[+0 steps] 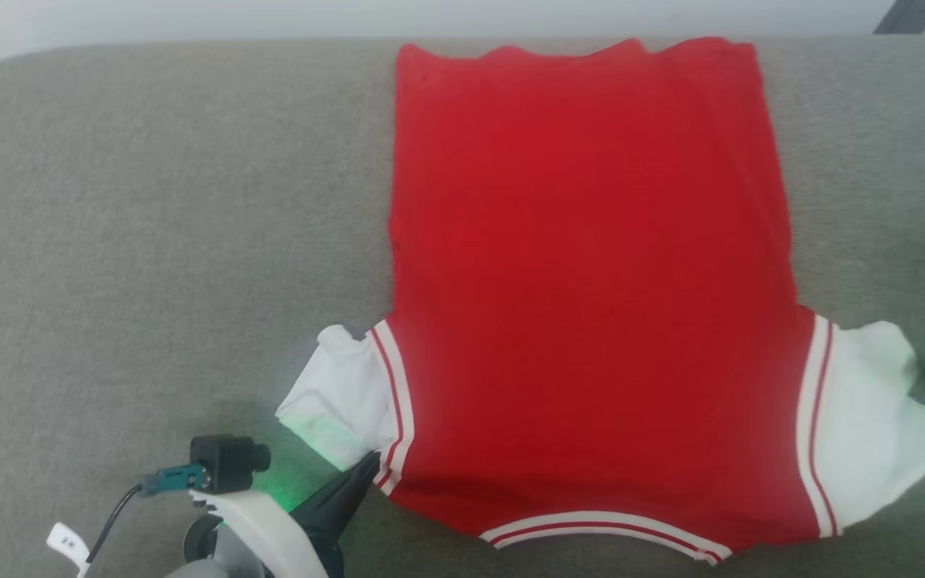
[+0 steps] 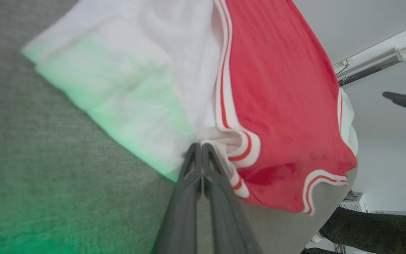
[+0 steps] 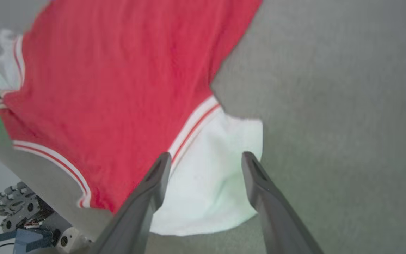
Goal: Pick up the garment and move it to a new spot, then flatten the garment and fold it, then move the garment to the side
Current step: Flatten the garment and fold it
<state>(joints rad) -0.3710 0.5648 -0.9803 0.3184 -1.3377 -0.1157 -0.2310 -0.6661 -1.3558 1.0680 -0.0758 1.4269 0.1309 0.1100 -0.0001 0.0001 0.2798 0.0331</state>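
Note:
The garment [image 1: 591, 281] lies spread flat on the grey surface, plain red side up, collar trim toward me and hem at the far edge. Its white sleeves stick out at the lower left [image 1: 342, 401] and lower right [image 1: 872, 417]. My left gripper [image 1: 370, 464] is at the left armhole. In the left wrist view its fingers [image 2: 201, 145] are shut together, pinching the striped trim of the garment [image 2: 277, 88]. My right gripper [image 3: 207, 157] hovers open just above the garment's right sleeve [image 3: 210, 183], with nothing between its fingers.
The grey fabric-covered surface [image 1: 149, 241] stretches wide to the left of the garment, and its far edge runs along the top of the head view. The robot's wheeled base [image 3: 16, 204] shows beyond the near edge in the right wrist view.

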